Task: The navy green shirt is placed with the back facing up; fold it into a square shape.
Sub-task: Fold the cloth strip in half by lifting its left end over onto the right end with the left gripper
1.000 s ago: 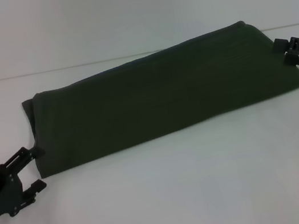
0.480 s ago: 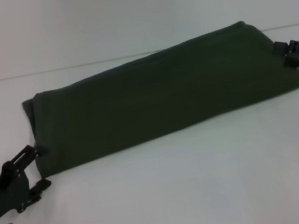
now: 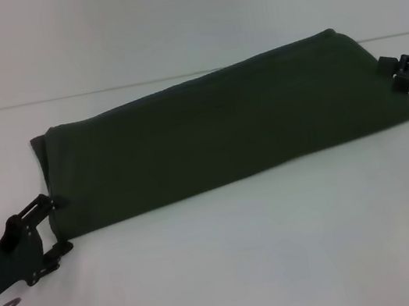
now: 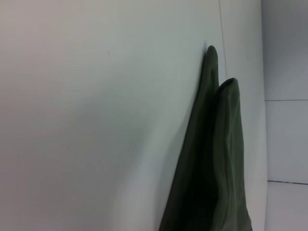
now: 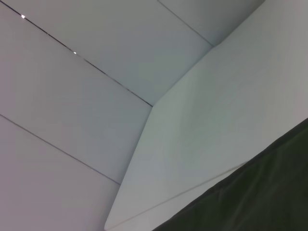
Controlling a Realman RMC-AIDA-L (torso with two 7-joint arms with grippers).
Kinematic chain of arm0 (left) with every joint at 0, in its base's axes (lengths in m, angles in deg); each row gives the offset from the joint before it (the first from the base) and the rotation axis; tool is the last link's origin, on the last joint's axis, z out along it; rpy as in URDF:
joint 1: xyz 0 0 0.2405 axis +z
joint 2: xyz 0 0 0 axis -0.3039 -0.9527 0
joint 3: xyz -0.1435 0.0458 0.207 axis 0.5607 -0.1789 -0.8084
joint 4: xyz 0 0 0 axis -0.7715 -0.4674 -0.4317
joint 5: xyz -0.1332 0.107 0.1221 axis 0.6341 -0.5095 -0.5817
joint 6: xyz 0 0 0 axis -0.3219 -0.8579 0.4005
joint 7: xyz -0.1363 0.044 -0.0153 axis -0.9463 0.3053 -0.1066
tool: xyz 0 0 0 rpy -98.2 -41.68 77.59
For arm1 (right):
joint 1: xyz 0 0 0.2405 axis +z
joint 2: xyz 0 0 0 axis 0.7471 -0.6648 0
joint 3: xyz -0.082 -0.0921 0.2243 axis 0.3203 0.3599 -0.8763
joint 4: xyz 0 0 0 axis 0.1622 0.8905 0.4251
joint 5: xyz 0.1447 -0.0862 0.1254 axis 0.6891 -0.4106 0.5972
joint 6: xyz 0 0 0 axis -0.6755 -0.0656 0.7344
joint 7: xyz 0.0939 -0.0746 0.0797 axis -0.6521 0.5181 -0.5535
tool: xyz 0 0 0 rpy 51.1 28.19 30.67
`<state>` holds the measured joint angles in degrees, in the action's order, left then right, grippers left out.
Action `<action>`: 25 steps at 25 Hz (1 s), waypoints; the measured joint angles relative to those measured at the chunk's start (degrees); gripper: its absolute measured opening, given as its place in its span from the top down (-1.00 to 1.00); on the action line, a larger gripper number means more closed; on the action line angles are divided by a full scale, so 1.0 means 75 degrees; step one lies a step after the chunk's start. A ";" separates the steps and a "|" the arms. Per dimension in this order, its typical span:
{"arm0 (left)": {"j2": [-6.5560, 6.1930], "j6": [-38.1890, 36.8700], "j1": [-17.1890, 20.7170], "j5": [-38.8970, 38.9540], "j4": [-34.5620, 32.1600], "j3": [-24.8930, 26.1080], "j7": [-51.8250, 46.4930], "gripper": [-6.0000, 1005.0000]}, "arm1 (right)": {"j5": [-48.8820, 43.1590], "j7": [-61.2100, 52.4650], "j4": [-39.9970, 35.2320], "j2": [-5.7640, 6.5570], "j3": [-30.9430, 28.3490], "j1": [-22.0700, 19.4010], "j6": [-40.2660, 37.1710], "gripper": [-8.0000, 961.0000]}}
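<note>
Left gripper (image 3: 52, 225) — nearest item, at the shirt's near-left end. Fingers spread, one tip at the lower half of that end edge, the other at the bottom corner; the cloth edge lies between them, not yet pinched.

Navy green shirt (image 3: 216, 131) — already folded into a long narrow band, flat on the white desk (image 3: 288, 265). Long axis runs from the near-left end by the left gripper, rising to the far-right end. Left wrist view shows the band's layered end edge-on (image 4: 216, 163).

Right gripper (image 3: 403, 77) — farthest item, in the air above the shirt's far-right end. Fingers: parted.

Judgement — each arm stands at its own end of the band; the next fold would bring one end over along the long axis.
</note>
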<state>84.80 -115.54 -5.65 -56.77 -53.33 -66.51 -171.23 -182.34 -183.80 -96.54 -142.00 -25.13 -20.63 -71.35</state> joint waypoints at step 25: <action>0.0016 -0.0483 -0.0218 0.0116 0.0202 -0.0028 0.0735 -0.85 | -0.0009 0.0131 0.0200 -0.0005 -0.0292 -0.0041 0.0075 -0.77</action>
<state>84.92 -119.16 -7.28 -55.90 -51.82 -66.72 -165.72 -182.41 -182.81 -95.04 -142.03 -27.32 -20.93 -70.79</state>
